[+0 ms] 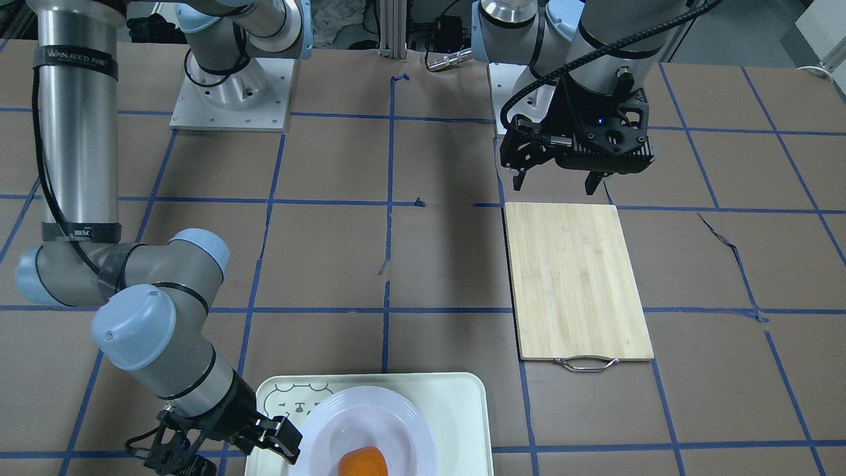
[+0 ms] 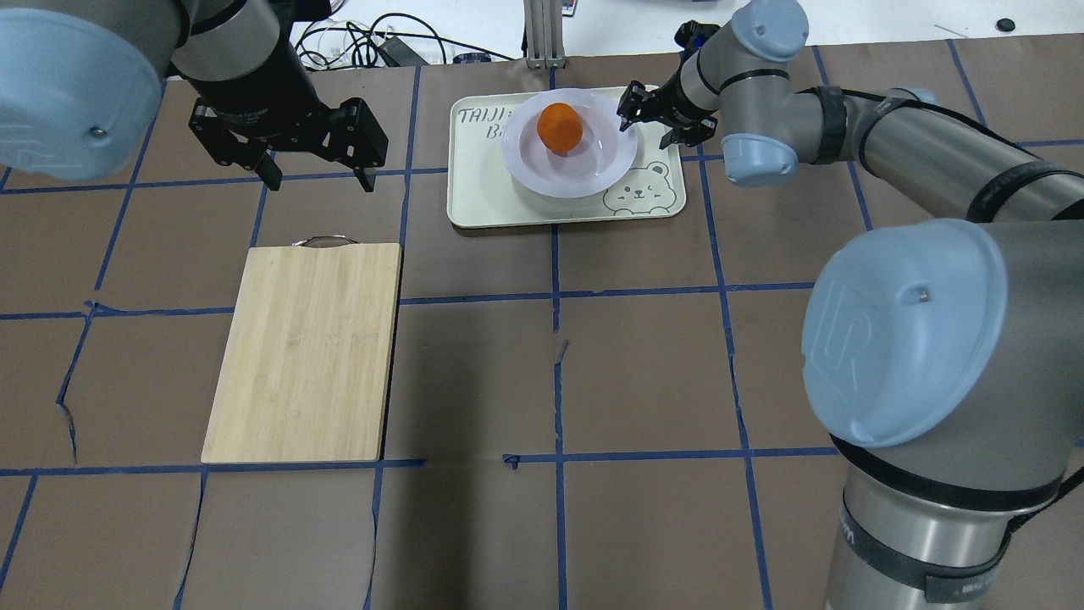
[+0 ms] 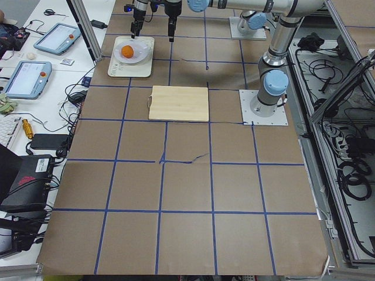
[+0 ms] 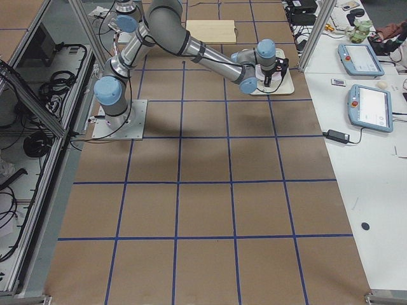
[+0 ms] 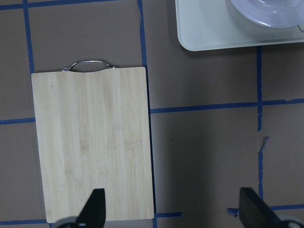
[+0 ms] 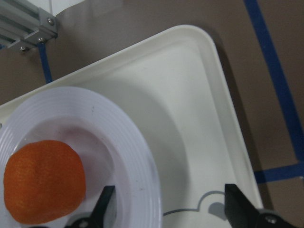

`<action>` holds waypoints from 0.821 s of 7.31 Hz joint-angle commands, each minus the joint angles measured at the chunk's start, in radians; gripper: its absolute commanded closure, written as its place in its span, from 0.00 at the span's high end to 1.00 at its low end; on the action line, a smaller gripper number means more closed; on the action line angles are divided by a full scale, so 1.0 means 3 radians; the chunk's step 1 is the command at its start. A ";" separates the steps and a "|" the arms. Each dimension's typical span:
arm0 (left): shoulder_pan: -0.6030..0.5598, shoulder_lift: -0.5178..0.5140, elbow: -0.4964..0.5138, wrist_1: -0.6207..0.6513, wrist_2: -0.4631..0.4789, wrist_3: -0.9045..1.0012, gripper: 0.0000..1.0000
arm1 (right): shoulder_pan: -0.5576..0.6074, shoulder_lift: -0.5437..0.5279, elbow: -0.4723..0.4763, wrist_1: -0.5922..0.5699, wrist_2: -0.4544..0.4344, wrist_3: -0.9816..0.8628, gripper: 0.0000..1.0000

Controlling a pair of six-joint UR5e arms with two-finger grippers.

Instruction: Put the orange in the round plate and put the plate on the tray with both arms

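Observation:
The orange (image 2: 559, 127) lies in the sunken centre of the round plate (image 2: 593, 167). That plate rests on the tray (image 2: 483, 203) at the table's far side, next to the drawn bear. My right gripper (image 2: 656, 119) is open at the plate's right edge. In its wrist view, the right gripper (image 6: 172, 206) has one finger over the plate (image 6: 133, 156) and the other over the tray (image 6: 199, 118), the orange (image 6: 45, 180) off to the side. My left gripper (image 2: 320, 180) hangs open and empty above the table, left of the tray.
A bamboo cutting board (image 2: 309, 352) with a metal handle lies on the left half of the table, below the left gripper (image 5: 174, 206). An aluminium post (image 2: 542, 34) stands just behind the tray. Tablets (image 3: 26, 76) lie on a side bench.

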State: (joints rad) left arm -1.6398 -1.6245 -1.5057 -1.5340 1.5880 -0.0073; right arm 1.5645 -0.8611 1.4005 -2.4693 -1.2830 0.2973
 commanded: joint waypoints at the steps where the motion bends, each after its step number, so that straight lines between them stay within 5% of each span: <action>1: 0.0000 0.0000 -0.0002 0.0000 0.0009 0.0004 1.00 | -0.0056 -0.0506 -0.0010 0.0978 -0.0476 -0.0402 1.00; 6: 0.0000 0.0000 -0.0007 -0.0005 0.0009 0.0004 1.00 | 0.0006 -0.1821 0.0020 0.2961 -0.0948 -0.0881 1.00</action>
State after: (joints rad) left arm -1.6398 -1.6245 -1.5078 -1.5354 1.5911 -0.0064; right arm 1.5608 -1.3090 1.4043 -1.7201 -1.5345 0.1017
